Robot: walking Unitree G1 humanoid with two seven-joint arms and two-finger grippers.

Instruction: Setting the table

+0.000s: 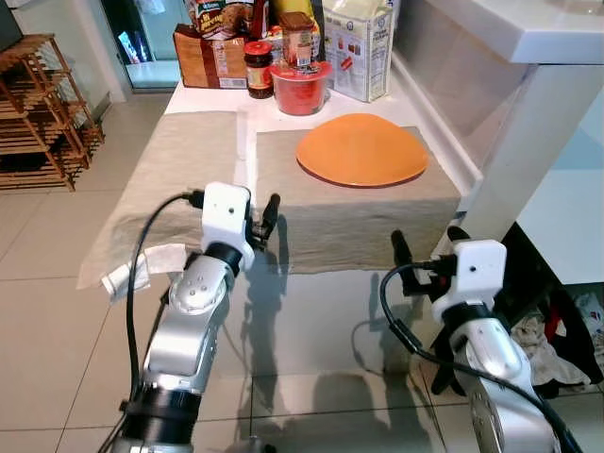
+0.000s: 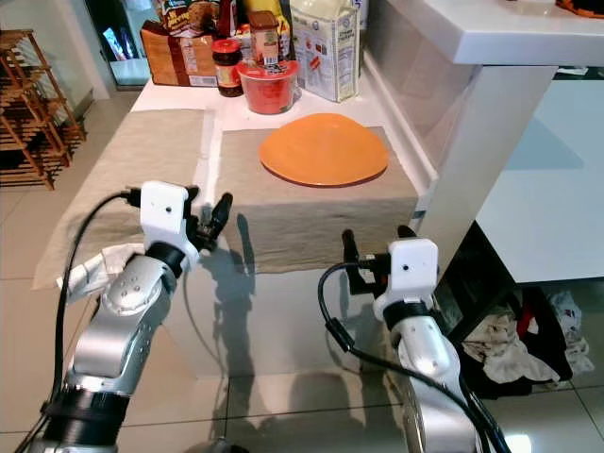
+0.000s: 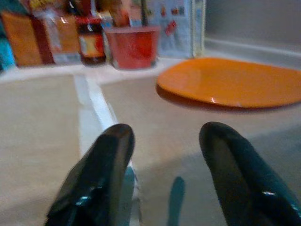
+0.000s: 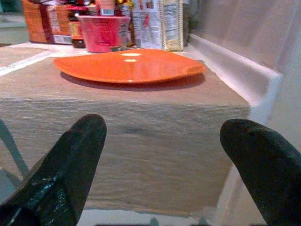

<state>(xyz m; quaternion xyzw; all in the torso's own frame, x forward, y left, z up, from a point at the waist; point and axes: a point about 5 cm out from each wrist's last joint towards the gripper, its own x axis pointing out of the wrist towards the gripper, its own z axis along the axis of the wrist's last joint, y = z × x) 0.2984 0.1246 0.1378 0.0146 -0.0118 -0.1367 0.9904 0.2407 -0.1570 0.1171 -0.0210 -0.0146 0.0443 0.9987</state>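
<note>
One orange plate [image 1: 360, 149] is lying on the right of two beige placemats [image 1: 354, 203], whose front edge is draping over the white table [image 1: 242, 109]. Both grippers are hovering at that edge, the left gripper [image 1: 263, 223] between the mats, fingers moderately parted, the right gripper [image 2: 376, 243] lower, spread wide, empty. Along the table's far end are standing a red tub [image 1: 301, 90], a jar [image 1: 259, 69] and cartons (labels too blurred to read).

plates: 1 [image 1: 360, 150] | placemats: 2 [image 1: 354, 215] | red tubs: 1 [image 1: 300, 90] | cartons: 2 [image 1: 360, 49]
</note>
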